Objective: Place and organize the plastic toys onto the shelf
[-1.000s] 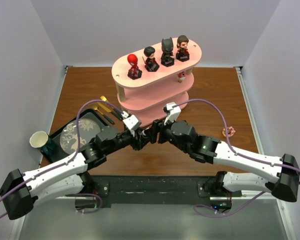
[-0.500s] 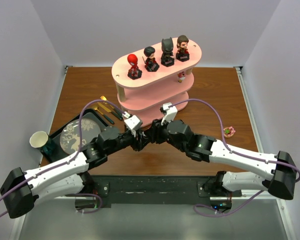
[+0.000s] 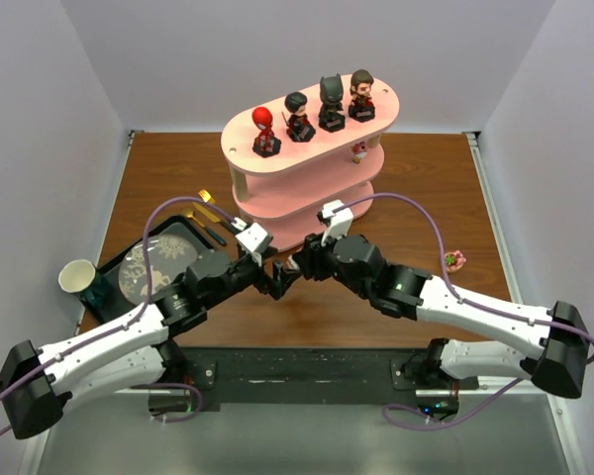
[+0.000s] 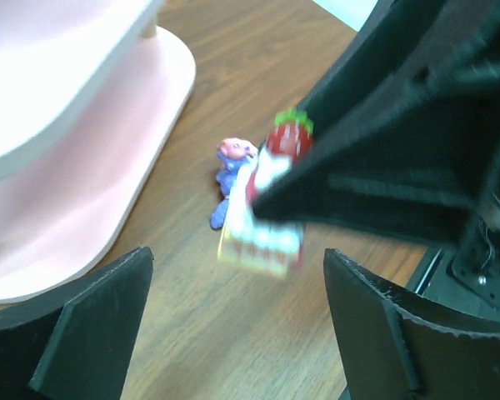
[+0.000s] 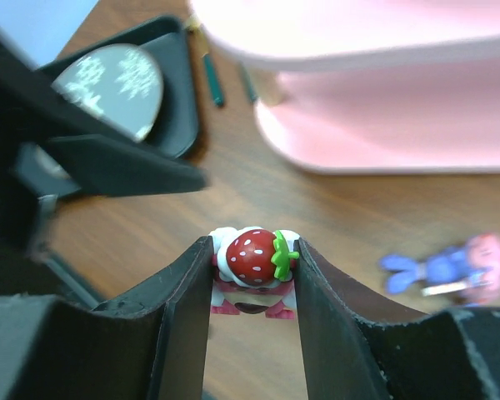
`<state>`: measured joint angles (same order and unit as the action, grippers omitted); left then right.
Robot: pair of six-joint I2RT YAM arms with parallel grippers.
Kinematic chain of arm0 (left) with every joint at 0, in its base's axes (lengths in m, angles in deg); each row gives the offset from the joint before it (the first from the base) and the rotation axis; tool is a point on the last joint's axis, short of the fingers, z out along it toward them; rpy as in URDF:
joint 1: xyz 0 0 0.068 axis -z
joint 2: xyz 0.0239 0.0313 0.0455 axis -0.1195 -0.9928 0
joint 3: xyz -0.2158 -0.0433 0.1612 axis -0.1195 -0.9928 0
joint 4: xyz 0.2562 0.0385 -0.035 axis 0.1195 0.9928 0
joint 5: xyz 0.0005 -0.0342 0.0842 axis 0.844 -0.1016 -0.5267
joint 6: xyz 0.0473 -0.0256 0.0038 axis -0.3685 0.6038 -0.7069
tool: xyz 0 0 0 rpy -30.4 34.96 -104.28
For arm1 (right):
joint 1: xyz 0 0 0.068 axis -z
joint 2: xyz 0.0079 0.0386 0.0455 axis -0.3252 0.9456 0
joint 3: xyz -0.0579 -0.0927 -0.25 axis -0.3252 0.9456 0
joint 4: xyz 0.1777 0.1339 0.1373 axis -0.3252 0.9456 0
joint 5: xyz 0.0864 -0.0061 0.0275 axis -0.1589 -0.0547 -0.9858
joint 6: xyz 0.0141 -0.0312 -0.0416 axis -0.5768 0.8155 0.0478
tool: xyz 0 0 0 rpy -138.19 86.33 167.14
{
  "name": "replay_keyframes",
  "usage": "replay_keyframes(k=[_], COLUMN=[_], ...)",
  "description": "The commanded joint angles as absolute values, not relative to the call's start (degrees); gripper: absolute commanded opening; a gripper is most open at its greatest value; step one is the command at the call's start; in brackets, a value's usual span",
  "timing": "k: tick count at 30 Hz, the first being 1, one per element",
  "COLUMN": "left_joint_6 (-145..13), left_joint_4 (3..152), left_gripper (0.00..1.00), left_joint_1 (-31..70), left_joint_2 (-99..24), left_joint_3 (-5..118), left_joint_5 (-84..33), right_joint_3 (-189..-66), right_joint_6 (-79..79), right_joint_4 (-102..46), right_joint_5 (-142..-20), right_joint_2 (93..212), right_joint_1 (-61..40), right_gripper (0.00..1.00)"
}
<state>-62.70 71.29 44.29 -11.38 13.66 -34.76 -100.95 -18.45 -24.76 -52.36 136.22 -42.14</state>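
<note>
Top external view: compared with a second ago, the left arm has drawn back toward the left. The right arm has reached slightly further left, and the two tools still meet in front of the pale pink three-tier shelf (image 3: 322, 150).

The dark green cup (image 3: 76, 275), the black rectangular tray (image 3: 119, 255) with its patterned round plate (image 3: 158, 265), and the gold and dark cutlery (image 3: 213, 218) lie at the left as before.

The left gripper (image 3: 273, 279) now has its jaws spread wide. In the left wrist view both black fingers (image 4: 92, 325) stand clear of the toy. The small strawberry-topped plastic toy (image 5: 254, 260) has a white-and-pink body capped by a red, white-dotted strawberry with a green leaf. It hangs above the brown wooden table (image 3: 158, 168), just near of the shelf's lowest board. The right gripper (image 3: 295, 265) pinches it from both sides.

A blue and purple pony figure (image 4: 232, 179) with a pink head lies on its side on the table close by, beside that lowest board.

On the shelf's top board four big-headed figures stand in a row, unmoved:
- the red figure (image 3: 266, 129)
- the black-haired figure (image 3: 298, 116)
- the black-cowled figure (image 3: 331, 102)
- the brown-haired figure (image 3: 361, 95)

A tiny pale toy (image 3: 357, 150) stands on the middle board at its right end. A small pink toy (image 3: 453, 260) rests on the table at the right.

Both arms stretch low from their bases, forearms angled inward.
</note>
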Motion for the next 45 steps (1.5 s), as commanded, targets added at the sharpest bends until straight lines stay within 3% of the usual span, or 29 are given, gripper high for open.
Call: replay_keyframes(k=[1,8,12,18,45], left_joint_6=[-61.51,-62.82,-65.28,-65.56,-66.25], left_joint_4=[75.54,85.21,89.35,86.82,86.9], left_gripper=[0.89,0.95,0.96,0.96,0.97], left_joint_1=[44.12,37.45,27.1,17.76,15.81], left_joint_2=[-9.03,-5.34,-4.37,-3.41,0.11], left_joint_3=[18.28,21.8,22.59,18.65,16.53], left_joint_5=[-38.66,-37.7,-34.28,-31.81,-34.97], right_joint_3=[-102.74,-102.82,-103.7,-108.71,-115.92], right_joint_6=[-10.93,-1.8,0.94,4.89,9.73], right_joint_4=[-28.54,-36.62,-40.93,-44.28,-49.38], right_joint_5=[-53.87,-62.84,-66.8,-69.62,-70.32], right_joint_2=[132.25,131.36,133.55,138.83,153.16], right_joint_1=[-35.54,-24.89,-20.05,-16.36,-12.14], right_gripper=[0.0,0.0,0.0,0.0,0.0])
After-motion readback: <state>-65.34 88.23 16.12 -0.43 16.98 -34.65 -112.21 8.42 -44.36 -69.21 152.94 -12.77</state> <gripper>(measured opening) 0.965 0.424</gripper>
